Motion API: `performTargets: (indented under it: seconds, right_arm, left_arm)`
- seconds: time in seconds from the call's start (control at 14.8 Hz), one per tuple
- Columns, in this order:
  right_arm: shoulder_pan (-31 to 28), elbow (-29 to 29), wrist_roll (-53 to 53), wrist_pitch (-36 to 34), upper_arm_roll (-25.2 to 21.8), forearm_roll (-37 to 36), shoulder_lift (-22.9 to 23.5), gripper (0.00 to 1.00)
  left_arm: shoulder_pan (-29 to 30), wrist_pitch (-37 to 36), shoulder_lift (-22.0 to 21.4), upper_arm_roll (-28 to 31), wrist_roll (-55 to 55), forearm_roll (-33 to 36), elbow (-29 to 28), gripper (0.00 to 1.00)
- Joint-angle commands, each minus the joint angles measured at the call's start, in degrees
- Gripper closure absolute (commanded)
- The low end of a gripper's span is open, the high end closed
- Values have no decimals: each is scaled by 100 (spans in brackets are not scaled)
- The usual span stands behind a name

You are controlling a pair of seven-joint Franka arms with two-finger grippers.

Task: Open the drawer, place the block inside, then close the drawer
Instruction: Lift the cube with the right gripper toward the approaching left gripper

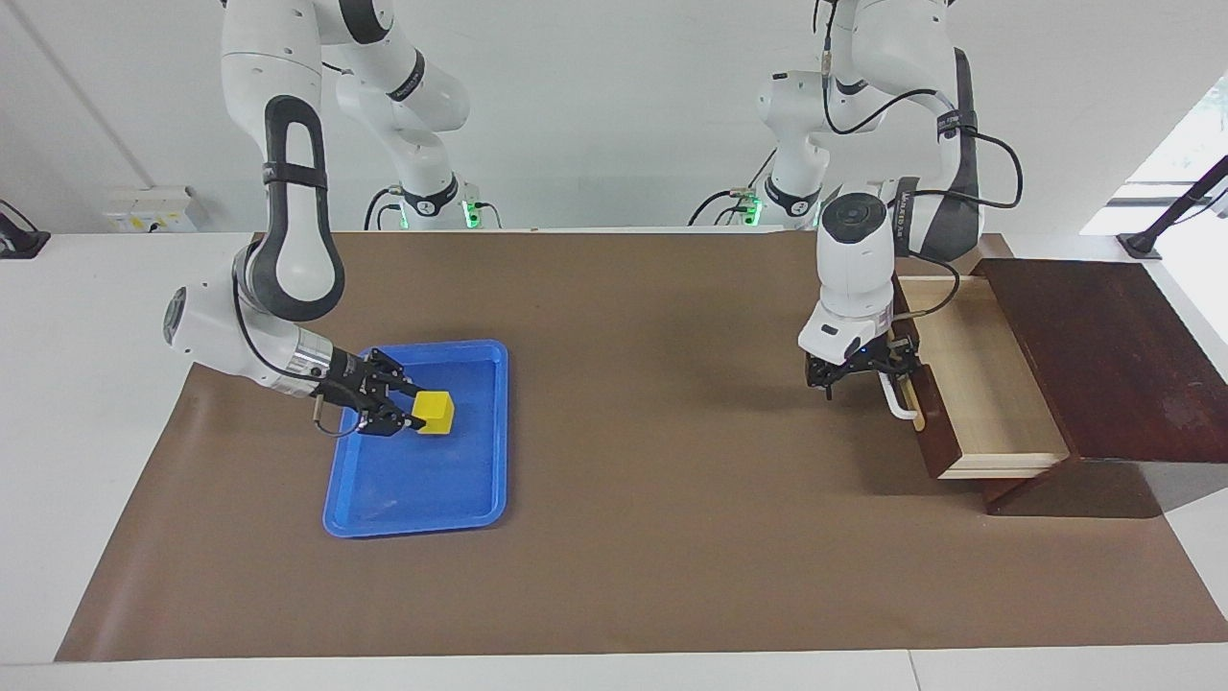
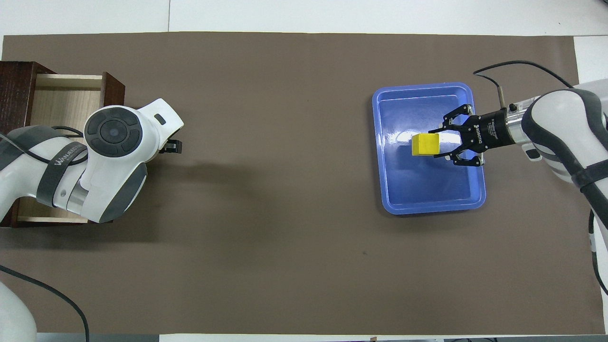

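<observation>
The yellow block (image 1: pixel 436 411) is held in my right gripper (image 1: pixel 414 414), which is shut on it just above the blue tray (image 1: pixel 422 489); it also shows in the overhead view (image 2: pixel 424 144) in the gripper (image 2: pixel 438 144). The dark wooden drawer (image 1: pixel 979 384) stands pulled well out of its dark box (image 1: pixel 1103 355), showing its pale interior (image 2: pixel 61 102). My left gripper (image 1: pixel 885 377) is open at the drawer's white bar handle (image 1: pixel 900 403). In the overhead view the left wrist (image 2: pixel 114 133) hides the handle.
The blue tray (image 2: pixel 427 190) lies toward the right arm's end of the brown mat (image 1: pixel 633 480). The box stands at the left arm's end of the table. A cable loops from the right wrist (image 2: pixel 503 71).
</observation>
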Motion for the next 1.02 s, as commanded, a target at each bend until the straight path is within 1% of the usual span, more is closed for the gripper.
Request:
performTargets:
  seconds: [0.0,0.07,0.2,0.27,0.41,0.54,0.68,0.75,0.95]
  right_arm:
    - [231,597,503,-386,16,82,68,100]
    - [337,729,749,-465,16,82,59,100]
    - [583,888,1102,-510,33,82,7,100]
    - [732,932,1303,-510,42,91,-54,100]
    - [1013,1204,1908,-519,69,117,-64,100]
    - [1268,1406,2332,-510,77,179,-64,100]
    - [1506,1530,2605,-493,77,188,-64,100]
    - [1603,1565,2676,-493,77,188,-64,100]
    - [2016,1566,2974,-379,69,337,-64,100]
  left_arm:
    - [-145,-754,164,36,-73,-457,749,0]
    - [-163,-1159,260,45,-81,-677,1162,0]
    - [-163,-2125,287,45,-221,-1064,1971,0]
    - [-163,-2312,270,45,-457,-1309,2123,0]
    - [-154,-2497,147,54,-1464,-1758,2168,0]
    - [-163,-2770,24,45,-3053,-2040,2273,0]
    - [-206,-2920,-108,36,-4172,-2339,2291,0]
    - [-337,-2973,-100,36,-4743,-2445,2300,0]
    - [-698,-2991,-100,10,-6947,-2577,2370,0]
